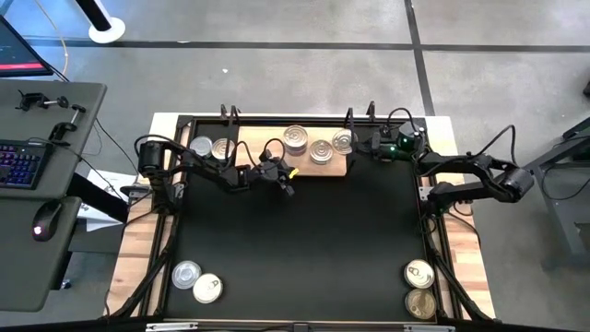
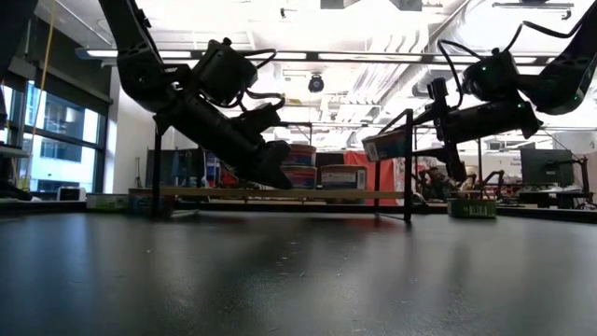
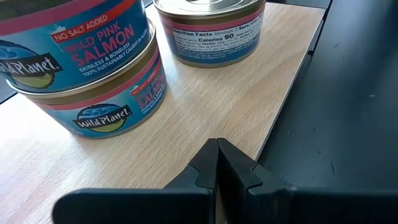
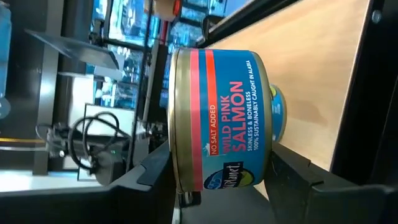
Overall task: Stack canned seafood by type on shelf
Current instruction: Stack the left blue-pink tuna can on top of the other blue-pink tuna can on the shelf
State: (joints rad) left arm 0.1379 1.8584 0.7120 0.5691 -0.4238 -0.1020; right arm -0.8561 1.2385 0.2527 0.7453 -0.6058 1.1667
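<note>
high: overhead, straight down | low: table-level | wrists: close (shared: shelf [image 1: 277,159])

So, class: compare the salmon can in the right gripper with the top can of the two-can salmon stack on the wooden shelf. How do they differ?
The held can is clamped between the right gripper's fingers above the shelf; the stacked can is touched by no gripper. The held can is carried in the air, while the stacked can rests on another can. Both carry the same blue and red no-salt-added wild pink salmon label.

We see salmon tins [image 1: 297,138] on the wood shelf [image 1: 304,167], one [image 4: 221,118] gripper-held, probably four others at the mat's near corners.
</note>
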